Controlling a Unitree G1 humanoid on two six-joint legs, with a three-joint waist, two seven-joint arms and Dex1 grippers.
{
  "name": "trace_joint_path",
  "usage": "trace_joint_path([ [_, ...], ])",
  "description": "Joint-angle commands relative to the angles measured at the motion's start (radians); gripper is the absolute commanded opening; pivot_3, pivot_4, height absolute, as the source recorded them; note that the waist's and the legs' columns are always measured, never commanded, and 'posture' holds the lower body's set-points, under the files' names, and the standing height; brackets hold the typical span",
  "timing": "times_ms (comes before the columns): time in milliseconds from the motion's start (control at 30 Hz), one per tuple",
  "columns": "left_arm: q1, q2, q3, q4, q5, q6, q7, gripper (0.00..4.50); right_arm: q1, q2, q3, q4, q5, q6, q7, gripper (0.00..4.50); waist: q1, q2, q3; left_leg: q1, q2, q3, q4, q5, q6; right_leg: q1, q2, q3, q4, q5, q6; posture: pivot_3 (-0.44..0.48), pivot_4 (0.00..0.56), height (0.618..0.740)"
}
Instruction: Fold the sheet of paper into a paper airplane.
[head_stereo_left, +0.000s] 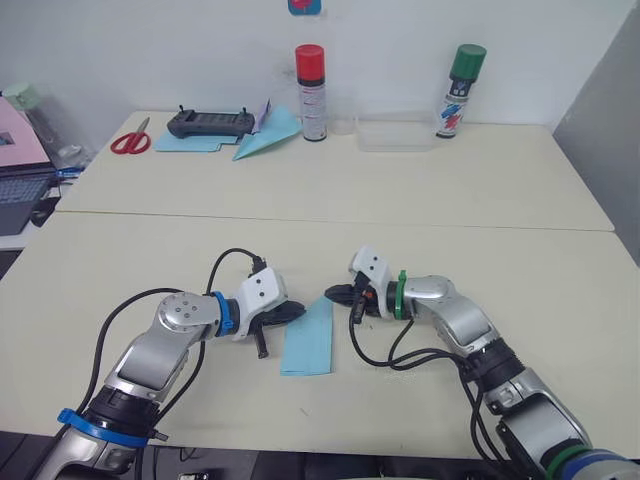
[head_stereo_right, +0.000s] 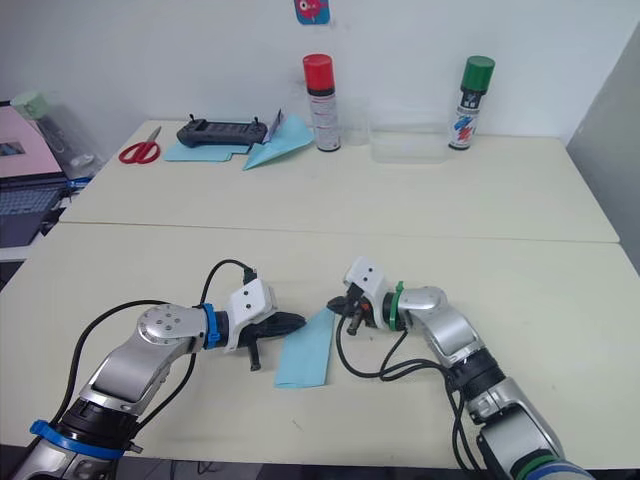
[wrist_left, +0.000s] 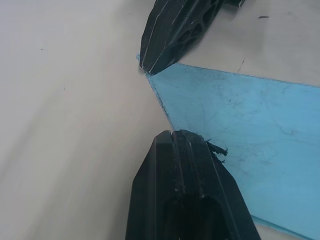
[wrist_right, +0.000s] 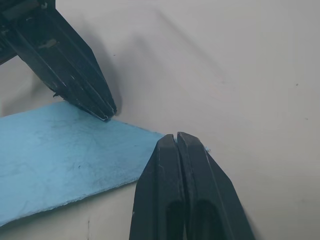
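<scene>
step: fold far corner, by my read | paper flat on table between both grippers | left gripper closed, empty, at far-left corner | right gripper closed, empty, at far-right corner | tip: pin 1 corner, align edges

Silver arm segments are joined by black cables. Behind the left claw a blue ring is fitted; behind the right claw, a green one. White housings sit above the black fingers.
</scene>
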Motion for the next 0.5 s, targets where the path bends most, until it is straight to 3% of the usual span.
trace_joint_path([
  [33, 0.025, 0.021, -0.067, 0.008, 0.057, 0.003, -0.025, 0.0, 0.005, -0.014, -0.019, 0.07, -0.044, -0.018, -0.018, 0.06, -0.002, 0.0, 0.0, 0.001, 0.0, 0.0, 0.0, 0.0, 0.0, 0.001, 0.0, 0.0, 0.0, 0.0, 0.0, 0.0, 0.15, 0.74],
  [500, 0.035, 0.022, -0.084, -0.003, 0.08, -0.019, -0.05, 0.0, -0.009, -0.029, -0.07, 0.182, -0.116, -0.131, -0.149, 0.06, 0.004, 0.001, -0.001, 0.005, 0.0, 0.0, 0.001, 0.0, 0.0, 0.006, 0.0, 0.0, 0.0, 0.0, 0.0, 0.0, 0.15, 0.74],
])
